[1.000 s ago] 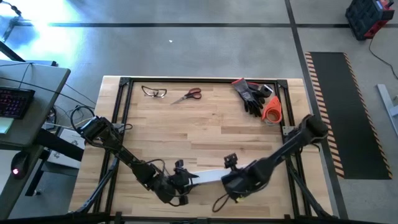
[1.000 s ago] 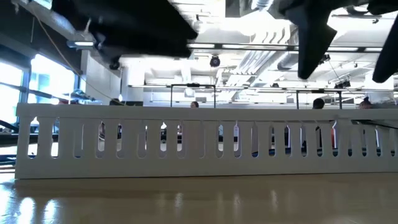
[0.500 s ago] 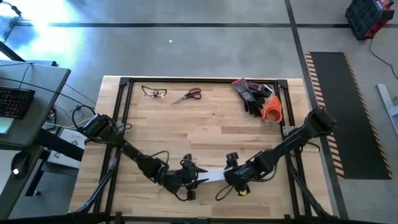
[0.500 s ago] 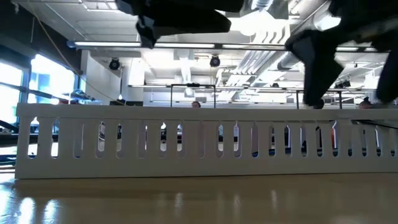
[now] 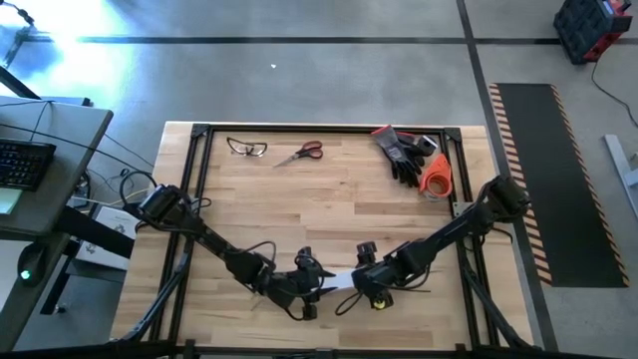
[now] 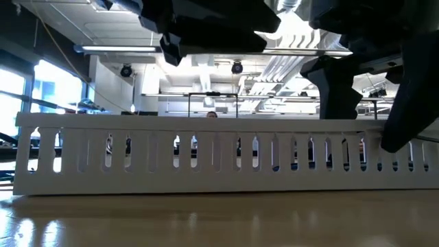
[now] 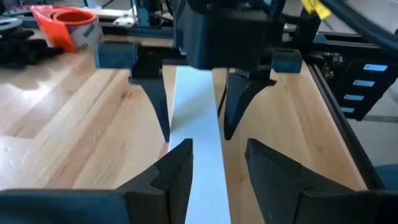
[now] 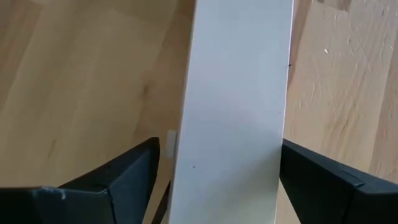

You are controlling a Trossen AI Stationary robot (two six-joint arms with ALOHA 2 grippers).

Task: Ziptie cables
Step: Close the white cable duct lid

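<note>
The long white slotted plastic channel [image 6: 219,158] lies near the front edge of the light wooden table [image 5: 339,199]. The left gripper [image 7: 214,158] hangs over the middle part of the channel, fingers [image 7: 177,165] spread open on either side of it, gripping nothing. The right gripper [image 8: 217,180] hangs over it farther to the right, fingers [image 8: 124,171] likewise parted astride the channel. Whether the cables lie inside the channel cannot be told.
</note>
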